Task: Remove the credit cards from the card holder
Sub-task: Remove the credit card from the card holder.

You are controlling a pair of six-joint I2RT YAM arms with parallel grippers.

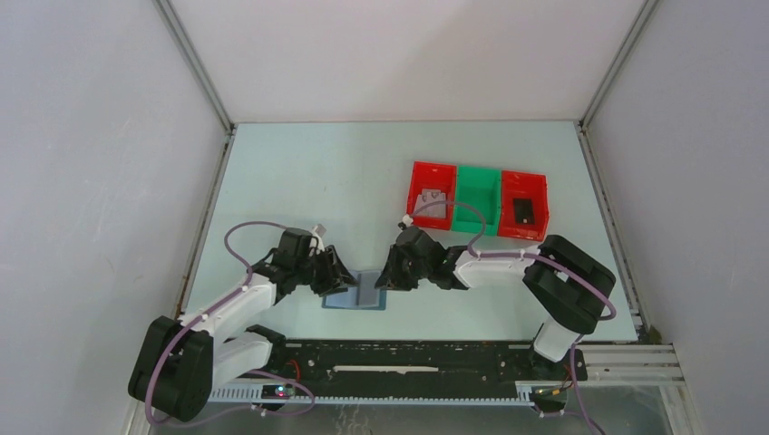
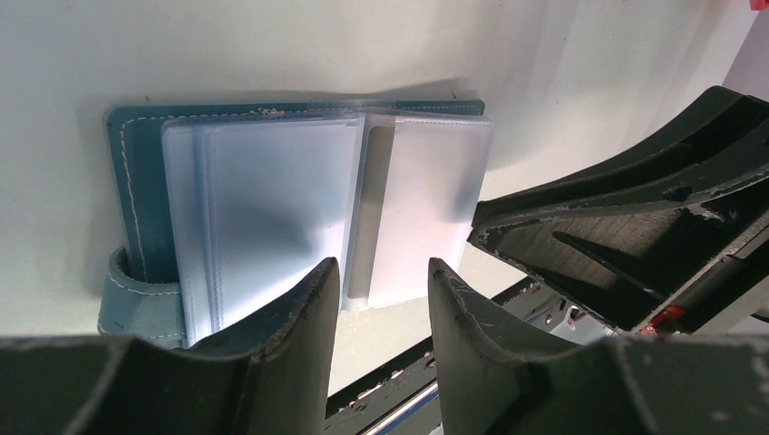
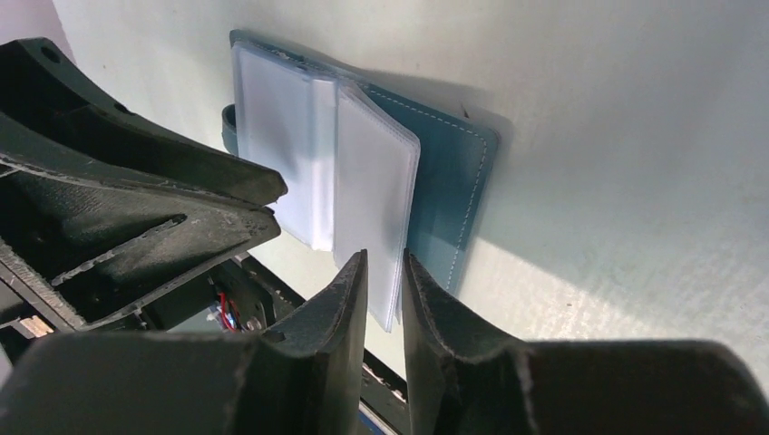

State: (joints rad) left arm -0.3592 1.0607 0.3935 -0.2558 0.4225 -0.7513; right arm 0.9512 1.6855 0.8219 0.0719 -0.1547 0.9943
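Note:
The card holder (image 1: 358, 294) lies open on the table between my two grippers, teal cover (image 2: 136, 181) down and clear plastic sleeves (image 2: 272, 208) fanned upward. My left gripper (image 1: 339, 275) hovers at its left side, open, with nothing between the fingers (image 2: 382, 272). My right gripper (image 1: 388, 276) is at the right side, its jaws (image 3: 384, 263) narrowed around the near corner of a raised sleeve (image 3: 372, 190) with a small gap still showing. Whether the sleeves hold cards cannot be told. A grey item and a black one (image 1: 523, 211) lie in the red bins.
A row of three plastic bins stands at the back right: red (image 1: 415, 186), green (image 1: 478, 181), red (image 1: 544, 195). White walls close in the table on three sides. A black rail (image 1: 408, 355) runs along the near edge behind both grippers.

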